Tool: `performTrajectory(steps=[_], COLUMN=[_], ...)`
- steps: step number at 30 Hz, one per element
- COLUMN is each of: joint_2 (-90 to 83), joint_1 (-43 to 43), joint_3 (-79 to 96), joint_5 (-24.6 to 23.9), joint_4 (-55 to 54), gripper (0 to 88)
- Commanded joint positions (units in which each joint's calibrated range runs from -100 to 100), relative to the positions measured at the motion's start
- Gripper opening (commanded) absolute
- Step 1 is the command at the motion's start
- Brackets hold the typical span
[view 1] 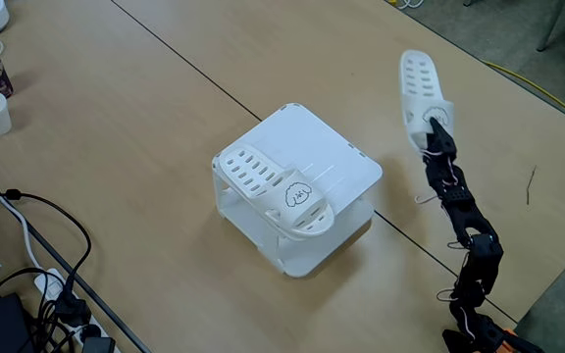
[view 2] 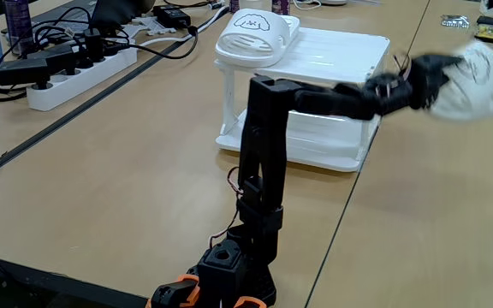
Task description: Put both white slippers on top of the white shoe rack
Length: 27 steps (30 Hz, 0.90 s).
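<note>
White plastic shoe rack (view 1: 336, 162) stood near the middle of the wooden desk (view 1: 116, 157), taken as the landmark. One white slipper (view 1: 273, 191) lay on the rack's top along one edge, its strap end with the black face overhanging the rim; same slipper at the rack's near corner in the other fixed view (view 2: 251, 34). Second slipper (view 1: 422, 88) was off the rack to one side, clear of it, raised above the desk and clamped at its strap end in the hand (view 1: 436, 126) of the black arm (view 2: 259, 162). Hand closed on that slipper (view 2: 473, 81), beside the rack.
</note>
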Motion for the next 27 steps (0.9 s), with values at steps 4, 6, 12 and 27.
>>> performTrajectory(steps=[4, 6, 12, 27], joint_2=[-8.06, -8.06, -8.06, -16.05], joint_1=[-11.02, -14.06, -20.73, -24.92], joint_3=[-15.04, -16.66, -17.29, -5.56], joint_5=[0.42, 0.42, 0.42, 0.42], joint_4=[3.17, 5.41, 8.35, 13.7], gripper=[0.7, 0.7, 0.7, 0.7])
